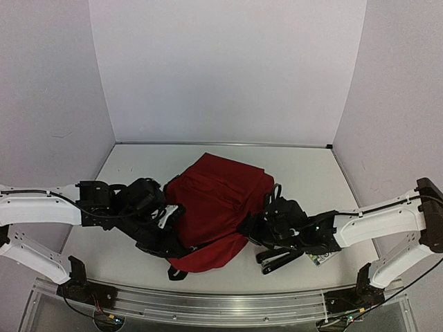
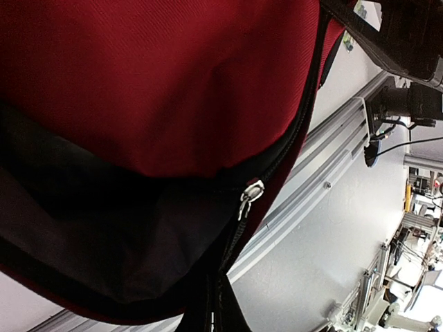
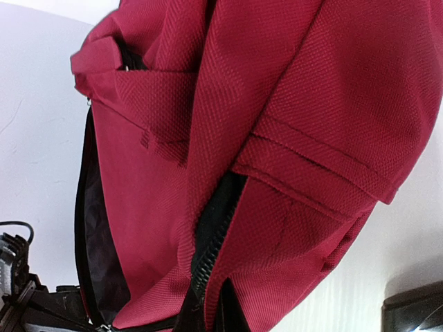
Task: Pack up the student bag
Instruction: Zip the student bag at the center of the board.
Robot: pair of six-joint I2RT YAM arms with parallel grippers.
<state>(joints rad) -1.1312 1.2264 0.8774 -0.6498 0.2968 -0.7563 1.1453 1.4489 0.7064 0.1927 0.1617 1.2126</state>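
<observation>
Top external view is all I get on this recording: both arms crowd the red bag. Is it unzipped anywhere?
Observer: Yes. In the left wrist view the student bag gapes along a black zipper, with dark lining showing inside.
Operator: Can you see the slider?
Observer: A silver zipper pull hangs at the end of that opening.
Operator: Anything from the right wrist?
Observer: There a black zipper track, also parted, runs below a stitched red fold.
</observation>
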